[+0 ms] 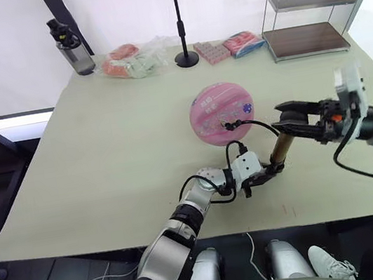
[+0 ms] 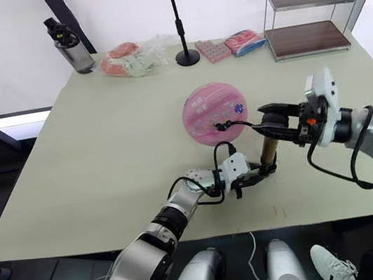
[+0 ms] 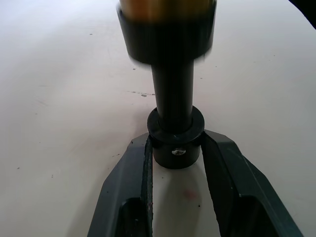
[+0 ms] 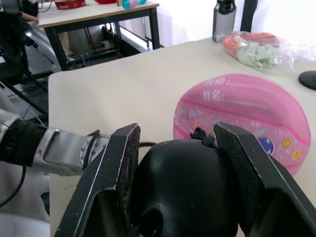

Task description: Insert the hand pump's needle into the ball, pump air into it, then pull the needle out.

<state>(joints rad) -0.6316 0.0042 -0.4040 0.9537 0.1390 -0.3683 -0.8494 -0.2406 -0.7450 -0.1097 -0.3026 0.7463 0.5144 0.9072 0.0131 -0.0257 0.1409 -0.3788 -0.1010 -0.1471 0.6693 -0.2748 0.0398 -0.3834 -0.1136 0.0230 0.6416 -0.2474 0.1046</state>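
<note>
The pink ball [image 1: 222, 111] rests near the middle of the table [image 1: 105, 167]. The hand pump [image 1: 282, 147] stands tilted just to its right, front side. My left gripper [image 1: 268, 171] is shut on the black rod collar [image 3: 175, 143] at the pump's lower end, close to the tabletop. My right gripper [image 1: 280, 119] is shut on the pump's rounded black top end [image 4: 182, 197]. The thin black hose [image 1: 258, 123] arcs from that top to the ball. The needle's black fitting [image 4: 200, 133] sits against the ball's skin; the pin itself is hidden.
Along the far edge stand a dark bottle [image 1: 72, 48], a clear bag of soft items [image 1: 135, 59], a black stand's round base [image 1: 186, 58], pink packets [image 1: 235, 45] and a wire two-tier shelf [image 1: 309, 17]. The table's front edge runs some way nearer me than my left gripper.
</note>
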